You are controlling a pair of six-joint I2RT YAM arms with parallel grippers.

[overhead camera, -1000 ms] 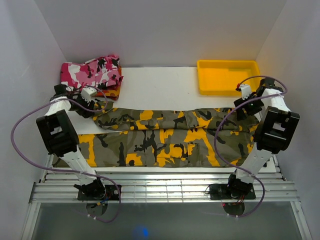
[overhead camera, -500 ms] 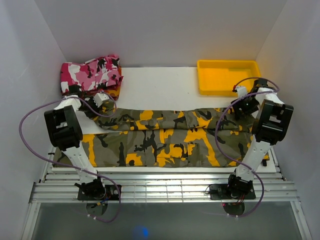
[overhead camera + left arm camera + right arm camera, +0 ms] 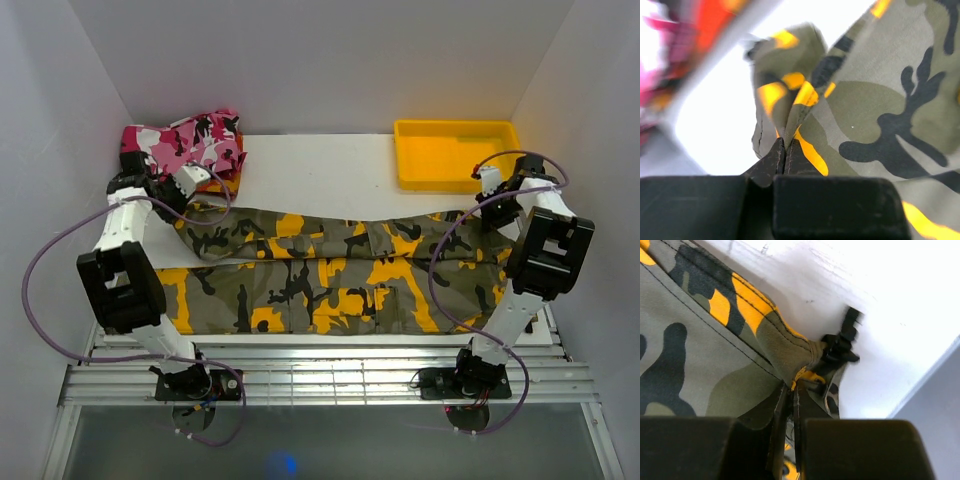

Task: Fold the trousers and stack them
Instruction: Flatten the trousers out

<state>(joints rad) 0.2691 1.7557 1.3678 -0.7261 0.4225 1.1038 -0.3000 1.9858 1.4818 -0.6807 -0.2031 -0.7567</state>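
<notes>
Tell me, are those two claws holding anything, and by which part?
Both grip the trousers: the left gripper pinches a bunched fold at their left end, the right gripper a seamed corner at their right end.

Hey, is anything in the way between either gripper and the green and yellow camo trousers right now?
Nothing visible. The left gripper is shut on a fold of the trousers at their far left end, and the right gripper is shut on the far right corner, beside a black clip.
</notes>
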